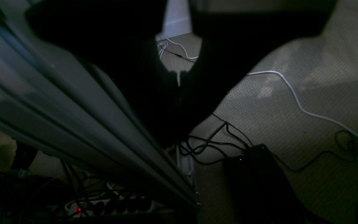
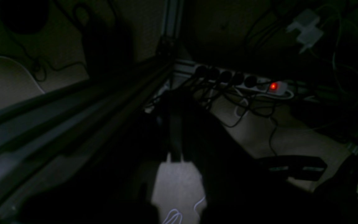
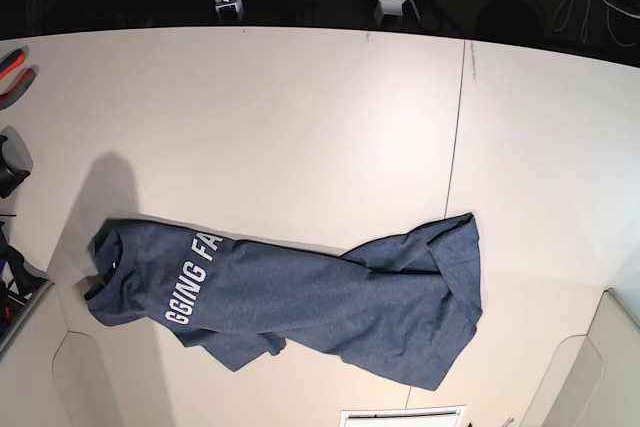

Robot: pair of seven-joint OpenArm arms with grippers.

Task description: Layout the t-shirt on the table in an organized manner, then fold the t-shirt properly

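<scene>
Left hand (image 1: 179, 81) and right hand (image 2: 176, 157): both w/ fingers together, holding nothing, hanging below worktop level over carpet and cables. Well away from both, the t-shirt (image 3: 300, 297) lies crumpled on the worktop (image 3: 300, 117), white lettering partly showing.

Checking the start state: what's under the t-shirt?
The t-shirt lies crumpled on the off-white table. Whether anything else sits beneath the fabric cannot be seen.
</scene>
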